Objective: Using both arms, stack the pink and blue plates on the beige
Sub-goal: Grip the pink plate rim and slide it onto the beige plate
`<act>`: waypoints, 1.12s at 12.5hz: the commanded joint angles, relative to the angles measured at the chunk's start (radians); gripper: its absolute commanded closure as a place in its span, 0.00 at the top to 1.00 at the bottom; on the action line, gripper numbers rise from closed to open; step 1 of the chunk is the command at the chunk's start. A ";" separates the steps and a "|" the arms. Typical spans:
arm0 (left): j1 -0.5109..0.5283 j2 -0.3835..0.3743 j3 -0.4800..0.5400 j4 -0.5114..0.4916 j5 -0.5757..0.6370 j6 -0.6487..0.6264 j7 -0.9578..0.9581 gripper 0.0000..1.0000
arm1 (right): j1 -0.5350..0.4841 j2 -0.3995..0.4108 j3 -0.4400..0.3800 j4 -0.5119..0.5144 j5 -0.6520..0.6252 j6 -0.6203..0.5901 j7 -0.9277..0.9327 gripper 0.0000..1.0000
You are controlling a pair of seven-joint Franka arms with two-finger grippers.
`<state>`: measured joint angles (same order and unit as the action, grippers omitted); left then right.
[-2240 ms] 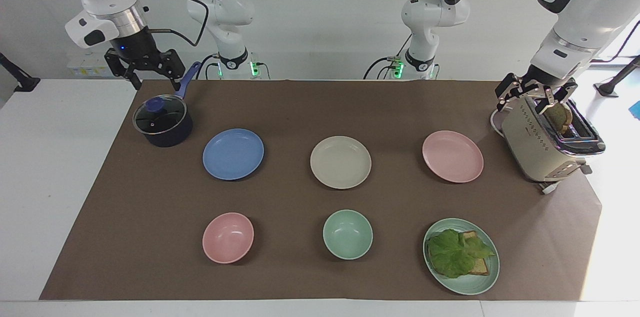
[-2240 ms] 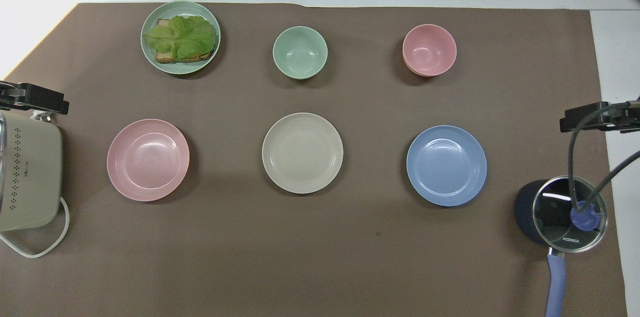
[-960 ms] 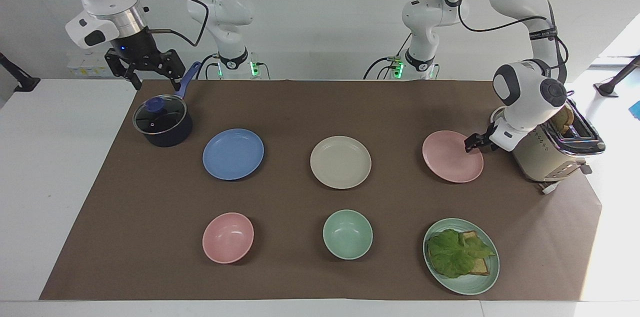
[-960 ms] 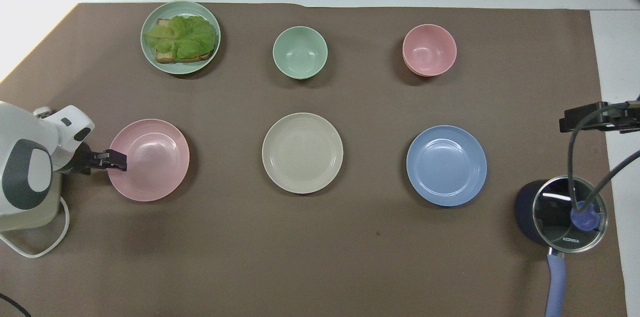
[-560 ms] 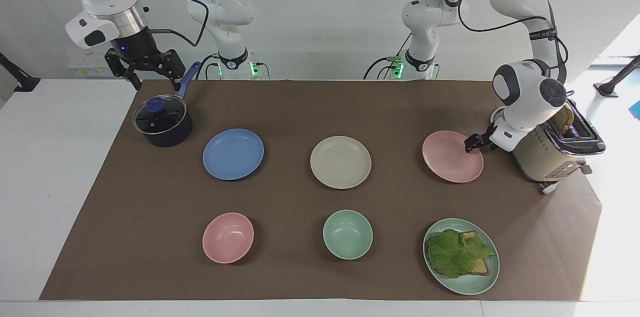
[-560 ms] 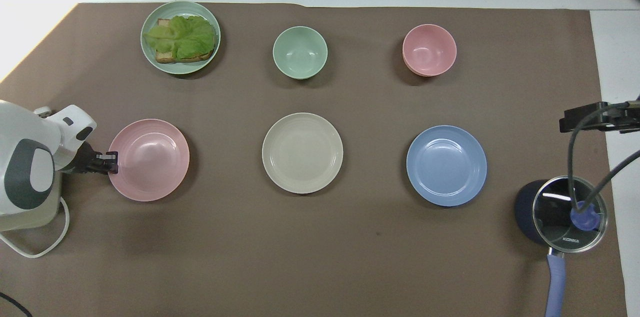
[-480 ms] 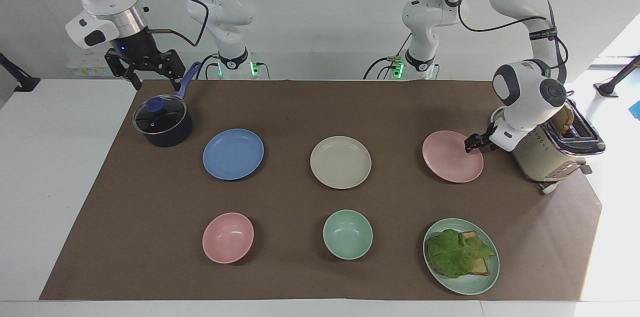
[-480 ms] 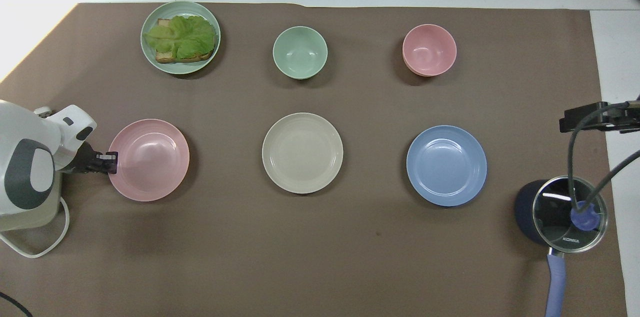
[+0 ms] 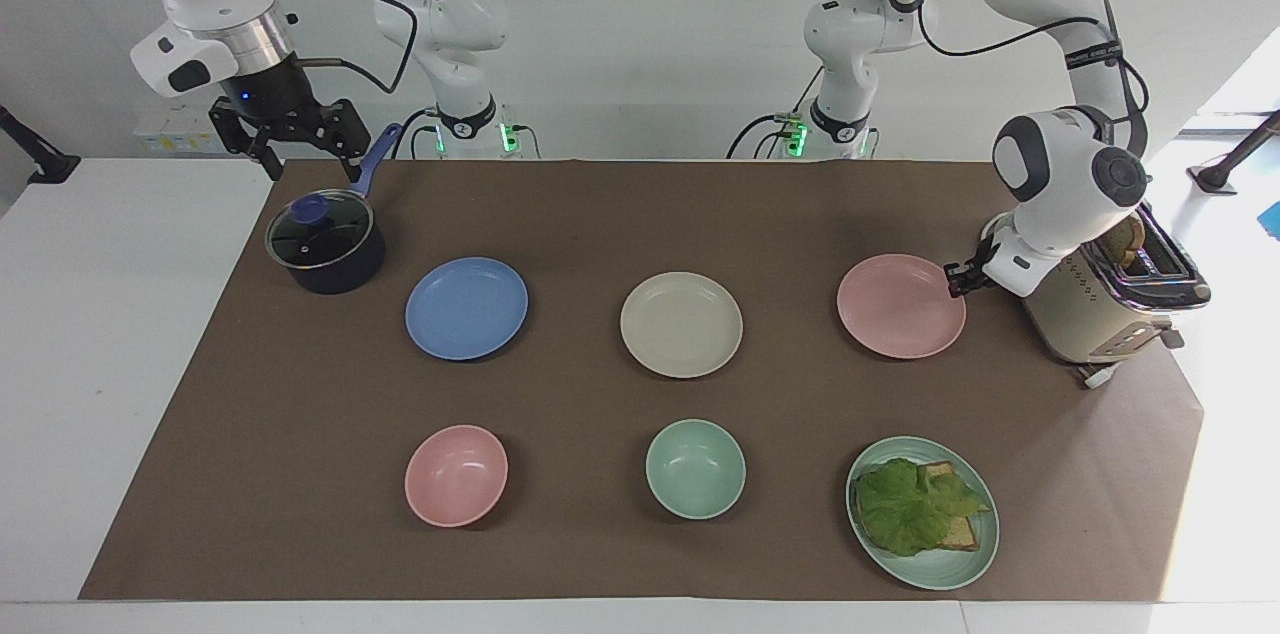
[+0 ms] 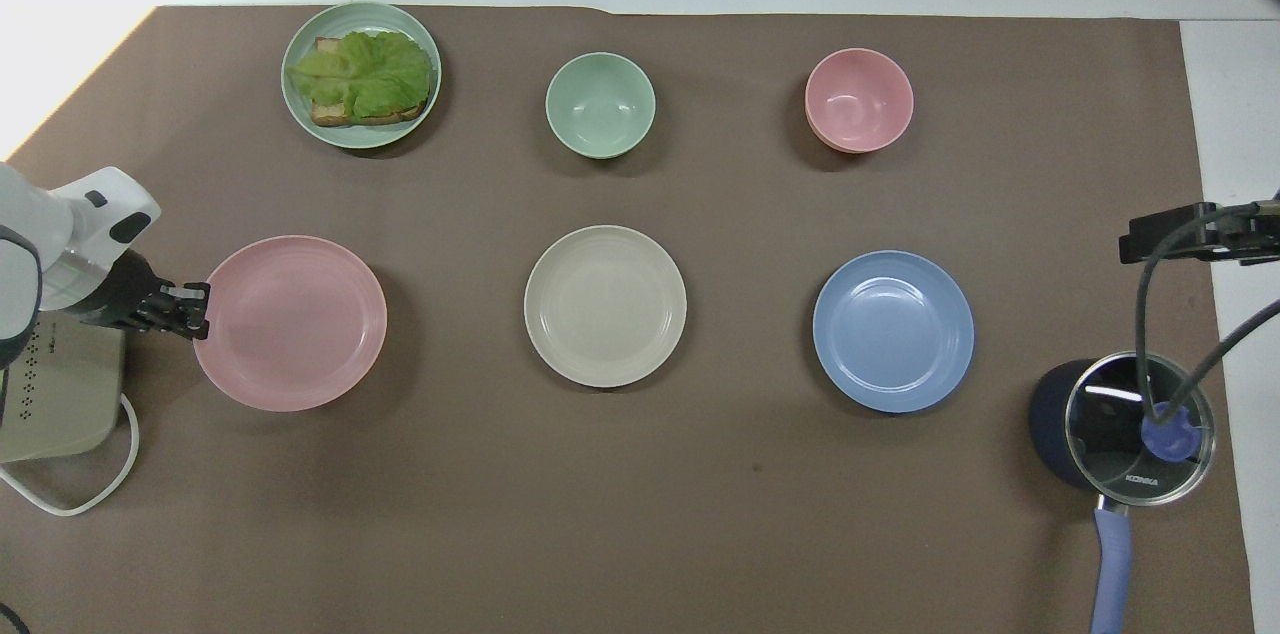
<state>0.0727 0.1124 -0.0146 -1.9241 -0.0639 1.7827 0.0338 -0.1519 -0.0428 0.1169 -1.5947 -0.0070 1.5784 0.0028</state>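
The pink plate [image 9: 900,306] [image 10: 290,322] hangs just above the brown mat at the left arm's end of the table, held level. My left gripper [image 9: 955,276] [image 10: 200,306] is shut on the plate's rim on the side toward the toaster. In the middle of the mat lies the beige plate [image 9: 681,324] [image 10: 605,305], with nothing on it. The blue plate [image 9: 466,307] [image 10: 893,330] lies beside it toward the right arm's end. My right gripper [image 9: 312,159] hangs open in the air near the pot and waits.
A dark pot [image 9: 325,242] with a glass lid stands near the blue plate. A cream toaster [image 9: 1075,314] stands right beside the left gripper. Farther from the robots sit a pink bowl [image 9: 456,475], a mint bowl [image 9: 695,468] and a mint plate [image 9: 965,564] carrying lettuce and toast.
The left arm came down from the toaster to the pink plate, shut on its rim and raised it slightly off the mat. The right arm has not moved.
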 commanded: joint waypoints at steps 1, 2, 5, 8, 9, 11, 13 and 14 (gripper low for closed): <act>-0.144 0.004 0.007 0.096 -0.080 -0.085 -0.227 0.00 | -0.014 -0.005 0.004 -0.010 0.007 0.019 -0.023 1.00; -0.218 0.004 0.007 0.093 -0.096 -0.059 -0.332 0.00 | -0.014 -0.006 0.004 -0.010 0.007 0.018 -0.024 1.00; -0.405 0.013 0.007 0.051 -0.165 0.097 -0.524 0.00 | -0.014 -0.006 0.004 -0.013 0.007 0.020 -0.023 1.00; -0.510 0.058 0.007 -0.056 -0.197 0.350 -0.566 0.00 | -0.014 -0.006 0.004 -0.014 0.007 0.018 -0.021 1.00; -0.531 0.085 0.007 -0.064 -0.200 0.394 -0.566 0.00 | -0.014 -0.006 0.004 -0.014 0.007 0.018 -0.021 1.00; -0.536 0.105 0.007 -0.065 -0.200 0.416 -0.560 0.00 | -0.015 -0.008 0.003 -0.016 0.007 0.018 -0.023 1.00; -0.542 0.107 0.007 -0.062 -0.200 0.423 -0.554 0.99 | -0.015 -0.008 0.003 -0.022 0.005 0.020 -0.020 1.00; -0.542 0.108 0.007 -0.059 -0.198 0.425 -0.554 1.00 | -0.015 -0.014 0.003 -0.030 0.005 0.029 -0.020 1.00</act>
<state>-0.4502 0.2357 -0.0245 -1.9763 -0.2439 2.1904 -0.5318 -0.1524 -0.0427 0.1155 -1.5983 -0.0070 1.5785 0.0028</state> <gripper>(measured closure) 0.771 0.000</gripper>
